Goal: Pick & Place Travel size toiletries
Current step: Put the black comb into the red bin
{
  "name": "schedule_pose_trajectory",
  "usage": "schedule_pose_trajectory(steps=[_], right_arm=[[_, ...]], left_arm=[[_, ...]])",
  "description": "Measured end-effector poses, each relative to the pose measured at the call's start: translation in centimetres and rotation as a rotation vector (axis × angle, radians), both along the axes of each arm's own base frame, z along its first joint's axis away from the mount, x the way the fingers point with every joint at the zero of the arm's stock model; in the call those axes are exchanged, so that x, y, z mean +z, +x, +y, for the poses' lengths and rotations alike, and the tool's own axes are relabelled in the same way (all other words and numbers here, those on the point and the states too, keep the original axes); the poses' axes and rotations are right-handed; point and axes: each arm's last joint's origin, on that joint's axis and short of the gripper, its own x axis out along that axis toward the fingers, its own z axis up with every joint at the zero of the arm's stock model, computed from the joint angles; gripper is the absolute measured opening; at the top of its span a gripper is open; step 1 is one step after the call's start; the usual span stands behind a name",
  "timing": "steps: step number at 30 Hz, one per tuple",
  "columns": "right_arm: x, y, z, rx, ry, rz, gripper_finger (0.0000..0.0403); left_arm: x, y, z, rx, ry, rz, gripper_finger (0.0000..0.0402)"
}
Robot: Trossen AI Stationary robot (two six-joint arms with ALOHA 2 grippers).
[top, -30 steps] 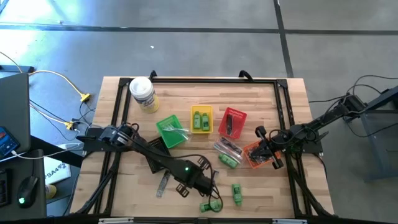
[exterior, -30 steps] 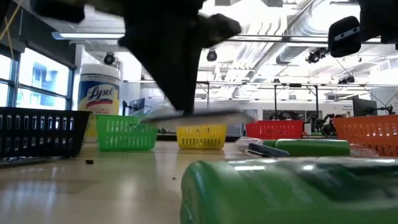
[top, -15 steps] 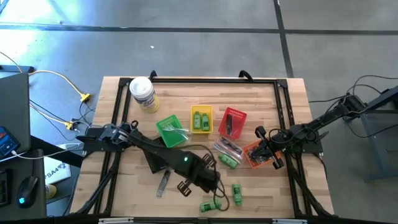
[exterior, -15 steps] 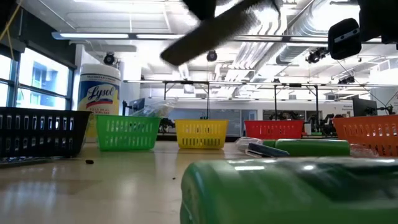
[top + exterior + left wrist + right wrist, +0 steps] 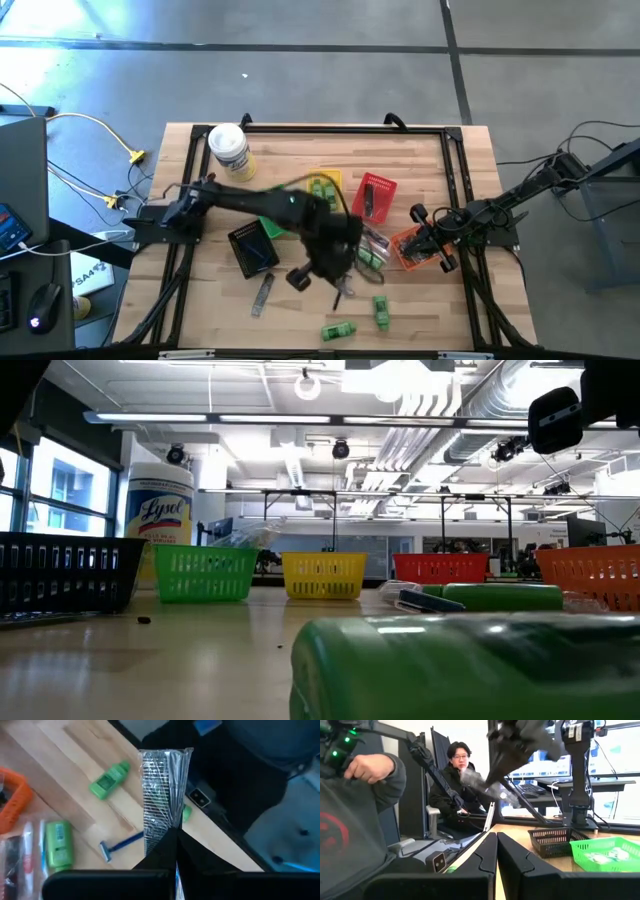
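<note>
The left hand (image 5: 172, 840) pinches a wrapped comb (image 5: 162, 795), long axis running straight out from its fingertips; the black basket (image 5: 252, 247) lies nearest. Right hand (image 5: 496, 855) pressed together.

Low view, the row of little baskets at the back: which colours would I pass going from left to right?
black basket → green basket → yellow basket → red basket → orange basket

A white canister with a yellow label (image 5: 229, 150) stands near the wooden table's (image 5: 440, 310) back-left corner, beside small plastic baskets: green (image 5: 203, 574), yellow (image 5: 323, 575), red (image 5: 374, 196), orange (image 5: 590, 576) and black (image 5: 252, 249).
</note>
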Motion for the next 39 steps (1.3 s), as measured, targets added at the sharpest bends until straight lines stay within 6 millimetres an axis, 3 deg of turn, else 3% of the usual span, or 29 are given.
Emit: schedule_pose_trajectory(steps=[11,17,23,29,39], right_arm=[[-0.1,0.0,0.0,0.007,0.032,0.03,0.0004],[-0.1,0.0,0.0,0.008,0.039,0.035,0.0004],[-0.2,0.0,0.0,0.011,0.06,0.047,0.0004],[-0.1,0.0,0.0,0.012,0.061,0.047,0.0004],[-0.2,0.0,0.0,0.007,0.061,0.049,0.0004]], left_arm=[[6.2,-3.2,6.2,-0.099,-0.139,-0.256,0.0],[8.1,-4.9,9.9,-0.155,-0.216,-0.349,0.0],[6.9,-5.0,12.9,-0.24,-0.3,-0.389,0.0],[3.6,-2.6,15.1,-0.25,-0.324,-0.464,0.0],[1.6,1.2,15.7,0.165,-0.122,-0.53,0.0]])
